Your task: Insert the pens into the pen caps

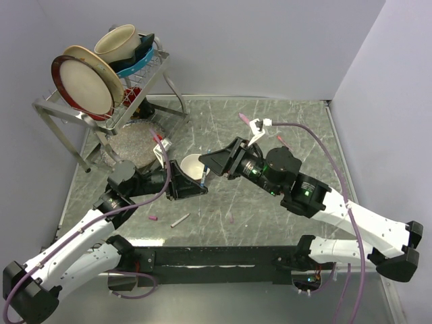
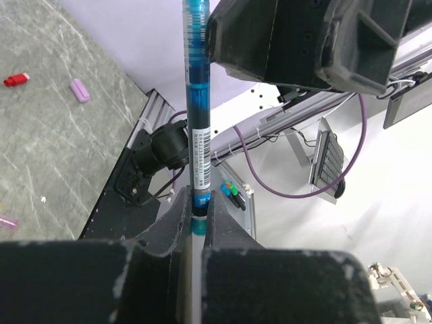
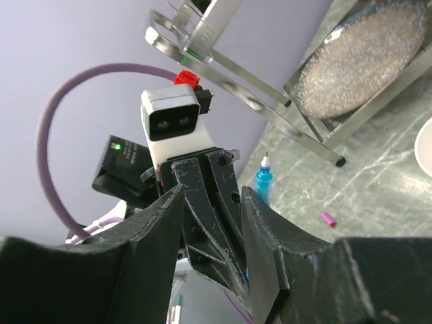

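Over the table (image 1: 270, 135), the left tool (image 2: 198, 216) is clamped tight on the lower end of a blue pen (image 2: 196, 121), held upright. The right tool (image 3: 212, 191) faces it with jaws apart, gripping nothing. Next, the right tool likely closes on the pen's upper end.

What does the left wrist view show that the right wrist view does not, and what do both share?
Only the left wrist view: the printed label on the translucent blue plastic pen, pinched in the left claw, plus a small red plastic cap and a lilac plastic cap. Only the right wrist view: the pen's pale tip, a metal dish rack, a speckled grey round plate, a small pink cap. Both: the pen and the grey-green marbled table.
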### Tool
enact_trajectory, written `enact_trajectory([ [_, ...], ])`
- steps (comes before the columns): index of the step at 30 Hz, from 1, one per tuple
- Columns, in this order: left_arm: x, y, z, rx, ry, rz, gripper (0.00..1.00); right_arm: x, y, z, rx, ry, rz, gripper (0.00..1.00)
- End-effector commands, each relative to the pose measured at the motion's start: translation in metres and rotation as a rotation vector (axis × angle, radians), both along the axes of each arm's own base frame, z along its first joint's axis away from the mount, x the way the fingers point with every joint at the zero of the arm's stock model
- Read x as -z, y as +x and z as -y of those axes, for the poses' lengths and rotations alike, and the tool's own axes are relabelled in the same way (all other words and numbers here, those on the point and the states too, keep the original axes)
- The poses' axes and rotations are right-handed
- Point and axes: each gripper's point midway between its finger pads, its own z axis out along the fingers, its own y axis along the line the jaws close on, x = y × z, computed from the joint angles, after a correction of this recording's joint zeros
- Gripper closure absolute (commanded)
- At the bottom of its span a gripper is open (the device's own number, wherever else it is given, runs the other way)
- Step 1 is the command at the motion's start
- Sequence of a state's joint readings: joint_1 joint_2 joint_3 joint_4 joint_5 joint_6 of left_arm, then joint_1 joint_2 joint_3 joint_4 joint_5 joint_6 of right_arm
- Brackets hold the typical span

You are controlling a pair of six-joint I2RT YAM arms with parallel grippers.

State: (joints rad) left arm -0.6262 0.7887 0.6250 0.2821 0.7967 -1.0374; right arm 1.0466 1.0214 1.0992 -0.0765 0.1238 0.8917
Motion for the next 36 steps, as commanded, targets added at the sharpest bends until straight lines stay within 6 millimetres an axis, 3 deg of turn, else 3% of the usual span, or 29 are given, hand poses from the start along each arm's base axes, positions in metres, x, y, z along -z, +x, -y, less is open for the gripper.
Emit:
enact_trajectory([
  [1,-0.016,-0.009,-0.003,0.023,-0.034,0.078,0.99,0.0,0.009,0.005,0.047,-0.057,-0.006,0.53],
  [6,-0.016,-0.004,-0.003,-0.01,-0.02,0.081,0.99,0.003,0.01,0.008,0.065,-0.056,-0.024,0.52],
  [12,-0.013,0.003,-0.004,-0.05,0.006,0.075,0.99,-0.007,0.009,0.018,0.087,-0.082,-0.021,0.5],
  [15,-0.016,0.003,-0.005,-0.055,0.001,0.077,0.99,0.002,0.014,0.021,0.115,-0.127,-0.037,0.46],
  [17,-0.016,0.002,-0.005,-0.054,-0.001,0.077,0.99,0.011,0.017,0.021,0.131,-0.154,-0.06,0.43],
  [24,-0.02,-0.004,-0.005,-0.018,-0.027,0.077,0.99,0.013,0.022,0.008,0.112,-0.175,-0.047,0.45],
  [26,-0.021,-0.006,-0.005,-0.009,-0.03,0.08,0.99,0.011,0.022,0.004,0.099,-0.162,-0.03,0.48],
  [28,-0.021,-0.006,-0.005,-0.008,-0.031,0.083,0.99,0.01,0.022,0.001,0.09,-0.143,-0.019,0.58],
  [32,-0.022,-0.007,-0.004,0.001,-0.027,0.081,0.95,0.009,0.016,-0.009,0.026,-0.133,-0.001,0.86],
  [33,-0.021,-0.004,-0.004,-0.015,-0.024,0.074,0.79,0.008,0.015,-0.011,0.011,-0.129,0.006,0.99],
  [36,-0.024,0.002,-0.003,-0.044,-0.031,0.061,0.57,0.011,0.009,-0.013,-0.022,-0.118,0.008,1.0],
])
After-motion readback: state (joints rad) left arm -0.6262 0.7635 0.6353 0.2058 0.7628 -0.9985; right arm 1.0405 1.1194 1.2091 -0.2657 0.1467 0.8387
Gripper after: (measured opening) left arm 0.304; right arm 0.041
